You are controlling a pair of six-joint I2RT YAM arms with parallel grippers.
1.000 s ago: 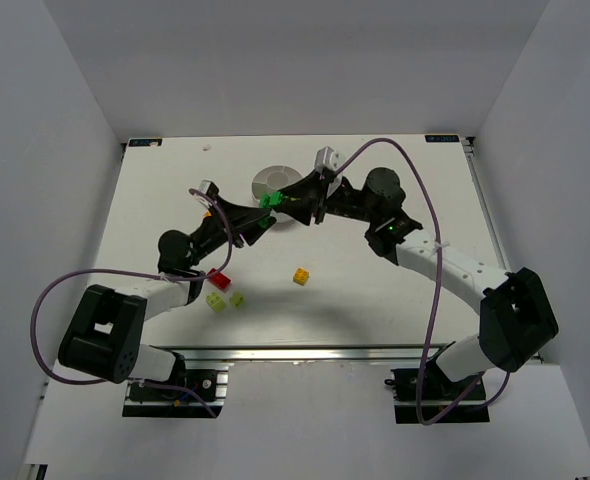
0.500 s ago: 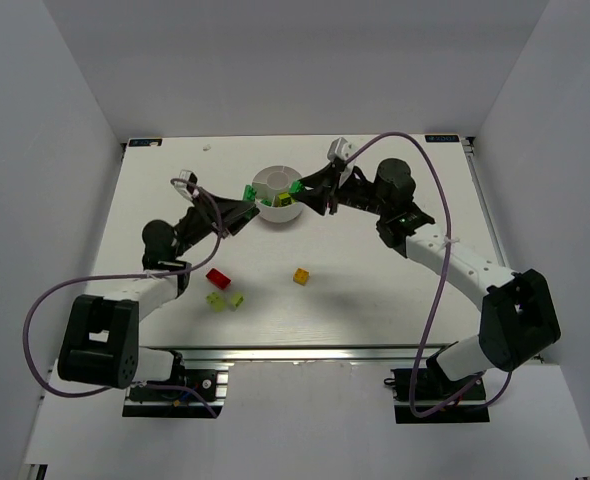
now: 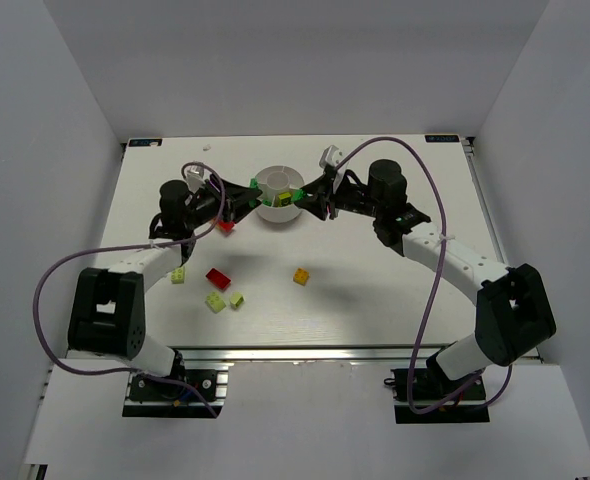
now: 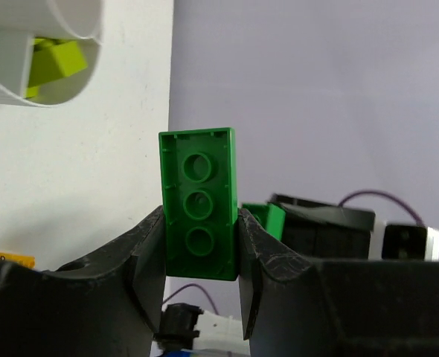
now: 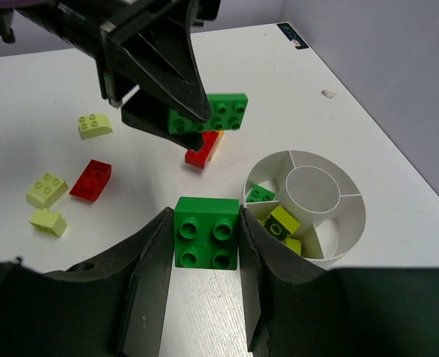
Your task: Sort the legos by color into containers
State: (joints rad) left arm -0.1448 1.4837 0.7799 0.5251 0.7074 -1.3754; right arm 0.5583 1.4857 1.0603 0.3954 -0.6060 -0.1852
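Two hands, each pinching a green brick, meet at the dish [image 3: 278, 212], which sits by the mid far edge of the counter [image 3: 395, 300].

Left hand [image 3: 247, 190] clamps a long dk-green brick [image 4: 197, 186] by its long sides. The hollow underside w/ three round tubes faces the wrist cam, and the brick sticks up past the fingertips, in the air just left of the dish rim.

Right hand [image 5: 204, 249] grips a square green brick [image 5: 206, 230], four studs up, glossy, at the dish's right rim in the top view.

Dish is low, round, white, w/ wedge compartments around a central cup [image 5: 314, 190]. One wedge has a sm dk-green piece [image 5: 260, 195]; the next has a lime piece [image 5: 283, 222].

Loose towards the near-left corner: a red brick [image 3: 218, 276] and three pale-lime bricks [image 3: 216, 301]. An orange-yellow brick [image 3: 301, 275] lies nearer the counter's middle. A second red brick [image 3: 225, 226] lies on the counter below the left hand.
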